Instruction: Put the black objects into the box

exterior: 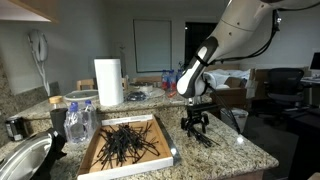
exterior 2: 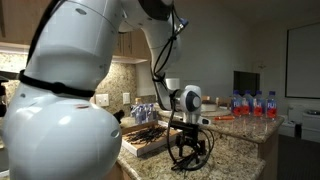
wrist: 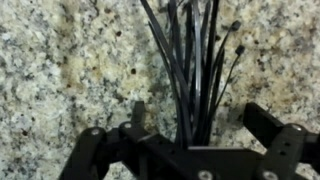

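Observation:
A bundle of black zip ties (wrist: 190, 60) lies on the granite counter, to the right of the box in an exterior view (exterior: 206, 138). My gripper (wrist: 198, 112) is open and low over one end of this bundle, one finger on each side of it, in both exterior views (exterior: 196, 124) (exterior 2: 188, 150). I cannot tell whether the fingers touch the ties. The flat cardboard box (exterior: 167, 146) holds a heap of several more black zip ties (exterior: 125, 143). The box also shows behind the arm in an exterior view (exterior 2: 140, 138).
A paper towel roll (exterior: 108, 82) stands behind the box, and wrapped water bottles (exterior: 80, 122) stand to its left. A metal bowl (exterior: 20, 160) sits at the counter's left end. More bottles (exterior 2: 255, 103) stand on a far counter. The counter edge is close to my gripper.

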